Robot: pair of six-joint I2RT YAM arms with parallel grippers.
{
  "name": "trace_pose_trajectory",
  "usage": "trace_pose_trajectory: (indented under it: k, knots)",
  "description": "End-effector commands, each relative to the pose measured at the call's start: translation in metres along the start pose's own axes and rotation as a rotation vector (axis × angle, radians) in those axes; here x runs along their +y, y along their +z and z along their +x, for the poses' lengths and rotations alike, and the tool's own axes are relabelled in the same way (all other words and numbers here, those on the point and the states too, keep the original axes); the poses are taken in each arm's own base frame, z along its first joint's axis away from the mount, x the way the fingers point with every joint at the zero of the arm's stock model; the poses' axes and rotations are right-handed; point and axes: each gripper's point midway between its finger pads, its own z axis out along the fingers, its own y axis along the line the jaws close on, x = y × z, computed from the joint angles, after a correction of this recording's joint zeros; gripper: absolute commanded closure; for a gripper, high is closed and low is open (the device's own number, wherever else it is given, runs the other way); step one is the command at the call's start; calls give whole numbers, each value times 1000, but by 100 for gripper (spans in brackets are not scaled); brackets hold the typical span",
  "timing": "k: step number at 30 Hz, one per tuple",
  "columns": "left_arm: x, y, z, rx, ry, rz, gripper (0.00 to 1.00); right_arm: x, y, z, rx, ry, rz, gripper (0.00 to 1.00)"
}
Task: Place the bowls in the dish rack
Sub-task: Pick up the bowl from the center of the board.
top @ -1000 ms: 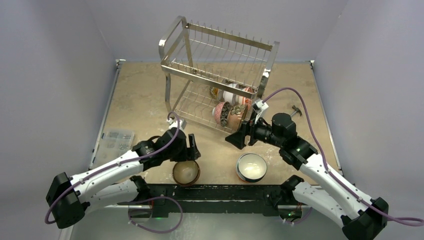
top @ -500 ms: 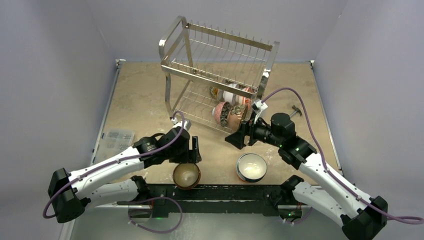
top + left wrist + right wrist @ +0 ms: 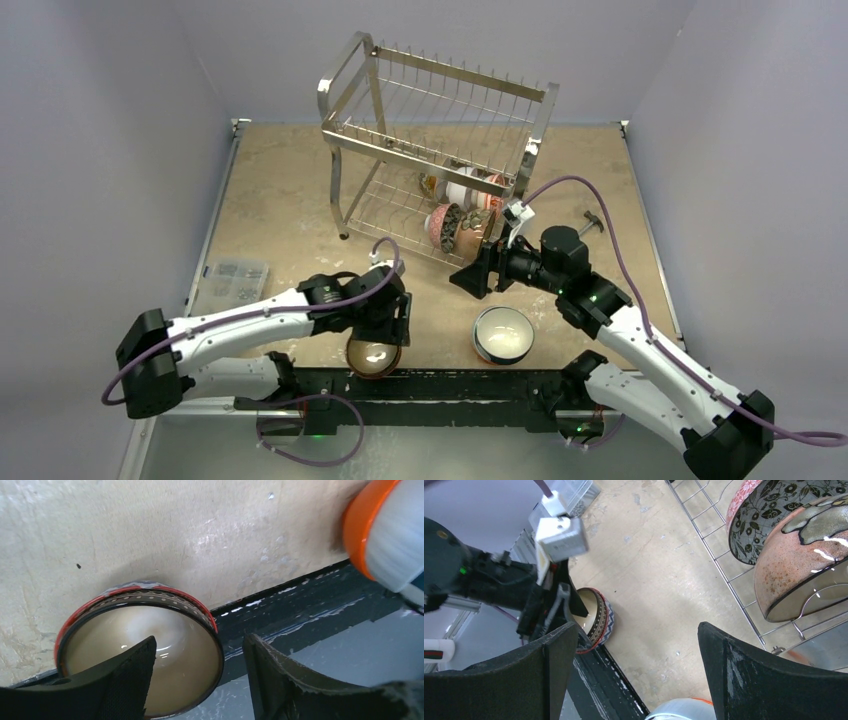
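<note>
**Fig. – Rim pick on the near bowl, pre-grasp**

Top ext. view: my left gripper (image 3: 385,330) hangs over the red-rimmed bowl (image 3: 372,358), which sits at the near edge of the table (image 3: 280,200). The orange-rimmed bowl (image 3: 502,333) stands beside it. The racked bowls (image 3: 455,225) lean in the lower tier of the dish rack (image 3: 440,150). My right gripper (image 3: 470,278) hovers near the rack, jaws apart, empty.

Left wrist cam: jaws apart, one finger (image 3: 125,675) inside the bowl, the other outside. Contact w/ the wall prob. not made, though the angle is poor. Glazed ceramic is stiff, slick and chippable, so I'd pinch the rim wall squarely w/ moderate force.

Right wrist cam: the racked bowls stand on edge btw. wires.
</note>
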Motion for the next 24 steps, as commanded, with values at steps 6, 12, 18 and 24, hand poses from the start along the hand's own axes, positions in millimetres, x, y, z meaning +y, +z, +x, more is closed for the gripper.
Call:
trace_pose_trajectory:
  k: [6, 12, 18, 24]
  knots:
    - [-31, 25, 8, 40, 39, 25, 51, 6, -3, -10, -35, -19, -13, 8]
    - [-33, 30, 4, 42, 81, 3, 73, 3, -6, -11, -39, -22, 7, 8]
    - [-59, 32, -7, 10, 88, 92, 89, 4, -6, -13, -39, -29, 11, 8]
    - [-95, 27, -42, -86, 130, 146, 100, 3, -8, -14, -40, -32, 17, 8]
